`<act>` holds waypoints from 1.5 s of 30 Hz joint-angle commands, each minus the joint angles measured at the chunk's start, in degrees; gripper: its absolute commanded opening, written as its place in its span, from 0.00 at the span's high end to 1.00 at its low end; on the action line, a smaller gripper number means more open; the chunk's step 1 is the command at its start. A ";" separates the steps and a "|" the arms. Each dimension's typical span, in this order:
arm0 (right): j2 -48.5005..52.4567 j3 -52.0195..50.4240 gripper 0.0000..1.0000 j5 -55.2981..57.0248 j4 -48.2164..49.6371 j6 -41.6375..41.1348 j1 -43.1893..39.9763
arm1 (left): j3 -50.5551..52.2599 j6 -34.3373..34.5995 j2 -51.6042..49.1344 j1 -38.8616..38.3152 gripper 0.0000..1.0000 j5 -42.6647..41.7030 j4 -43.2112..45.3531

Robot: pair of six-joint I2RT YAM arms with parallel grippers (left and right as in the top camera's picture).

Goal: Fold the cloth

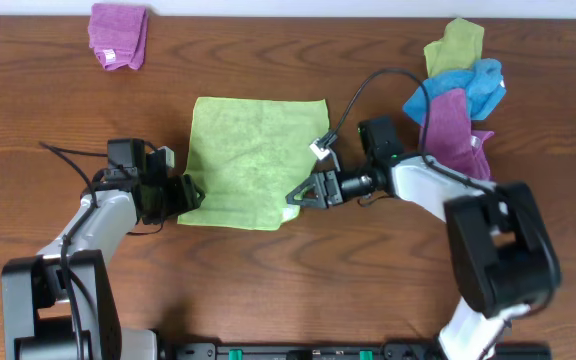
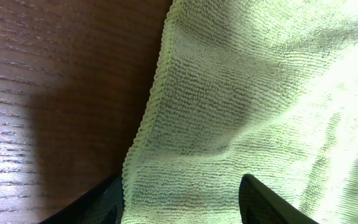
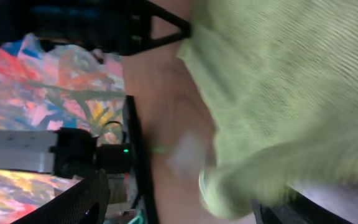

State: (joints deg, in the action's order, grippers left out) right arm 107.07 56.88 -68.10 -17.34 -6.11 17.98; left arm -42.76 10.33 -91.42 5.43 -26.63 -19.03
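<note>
Straddled the cloth's point(image 1: 253, 160) near corners with left tool point(image 1: 194, 194) and right tool point(image 1: 294, 195), jaws apart, seemingly unclamped; best pinched evenly before lifting together.

Overhead, left edge of the cloth point(image 1: 248, 150) near its lower corner hidden under the left hand point(image 1: 190, 195); right edge near the lower corner likewise under the right hand point(image 1: 296, 193). Too small there to tell pinched from merely touched. In the left wrist view, only two dark fingertips point(image 2: 263, 202) at the bottom edge, rest cut off. Smeared throughout in the right wrist view: weave, near corner at lower centre, background at left. Purple cloth point(image 1: 453, 130) at upper right partly behind the right arm.
</note>
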 commanded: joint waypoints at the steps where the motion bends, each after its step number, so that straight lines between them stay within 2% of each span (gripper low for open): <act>1: -5.70 0.81 0.27 -2.23 -2.12 -0.70 0.55 | 0.39 -0.02 -0.42 0.17 0.40 -0.44 0.07; 7: -13.03 0.81 0.28 5.70 -13.57 1.27 0.55 | 0.39 -0.07 -0.42 0.17 0.40 -0.42 0.15; 11: -15.41 0.81 0.25 19.50 -23.28 2.54 1.07 | 0.39 -0.13 -0.42 0.17 0.40 -0.39 0.24; 14: -14.91 0.81 0.29 25.14 -23.37 1.11 4.04 | 0.39 -0.24 -0.42 0.17 0.41 -0.39 0.24; 18: -14.75 1.70 0.34 35.34 -17.57 -5.16 10.54 | 0.39 -0.22 -0.42 0.17 0.40 -0.44 0.15; 25: -11.67 8.81 0.39 57.27 -16.28 -5.84 18.36 | 0.39 -0.22 -0.42 0.17 0.41 -0.44 -0.11; 28: -5.53 14.91 0.39 60.28 -16.96 -5.55 19.74 | 0.39 -0.24 -0.42 0.17 0.41 -0.42 -0.22; 33: 3.72 25.83 0.43 63.60 -24.15 -2.60 22.34 | 0.39 -0.24 -0.42 0.17 0.41 -0.20 -0.22; 45: 7.67 27.08 0.48 68.30 -25.14 -0.13 28.74 | 0.39 -0.26 -0.42 0.17 0.41 -0.17 -0.22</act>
State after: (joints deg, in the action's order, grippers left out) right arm 113.16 82.78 -1.37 -42.33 -7.84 46.04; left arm -42.76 10.33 -91.42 5.43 -26.63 -19.09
